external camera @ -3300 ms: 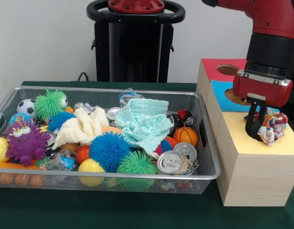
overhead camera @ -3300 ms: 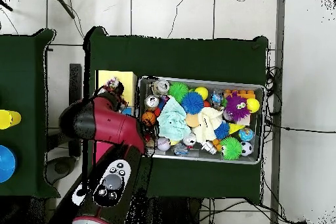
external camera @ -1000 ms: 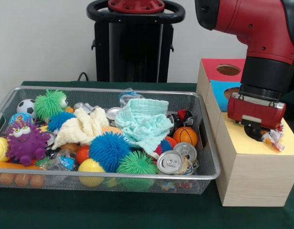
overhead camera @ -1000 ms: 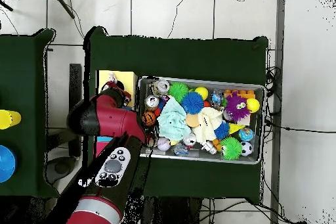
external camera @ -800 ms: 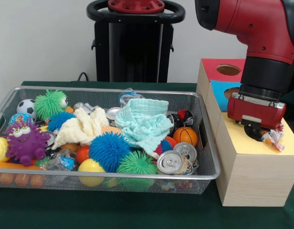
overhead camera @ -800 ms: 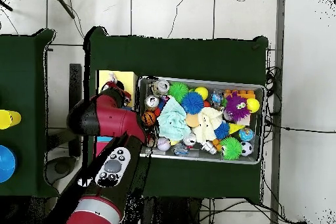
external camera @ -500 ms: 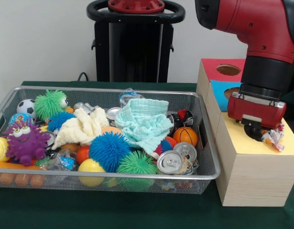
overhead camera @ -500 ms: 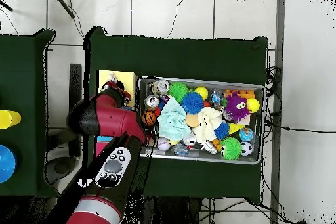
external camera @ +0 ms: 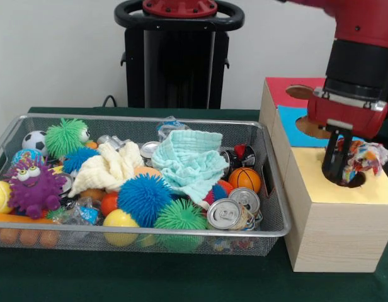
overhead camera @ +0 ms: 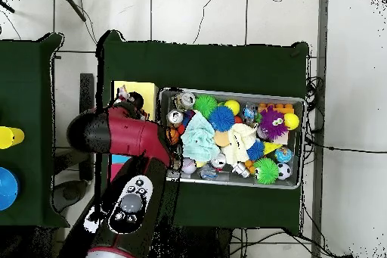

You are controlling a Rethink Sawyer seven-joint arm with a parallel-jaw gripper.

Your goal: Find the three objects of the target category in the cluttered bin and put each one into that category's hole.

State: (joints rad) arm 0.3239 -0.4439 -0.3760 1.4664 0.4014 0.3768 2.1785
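On the green-clothed table (external camera: 150, 277), my gripper (external camera: 345, 165) clasps a knotted multicoloured fabric bundle (external camera: 364, 157) above the yellow-topped wooden box's round hole (external camera: 345, 180), right of frame.

1. Silver wire-mesh bin (external camera: 269, 229) sits on the green-clothed surface (external camera: 150, 280), left of the yellow-topped wooden box (external camera: 336, 226) in front view.
2. Knotted white multicoloured fabric bundle (external camera: 363, 157) hangs over that box's round hole (external camera: 345, 180), held in the red arm's gripper (external camera: 342, 165).
3. Blue-topped box (external camera: 293, 119) and red-topped box (external camera: 283, 88) stand behind.
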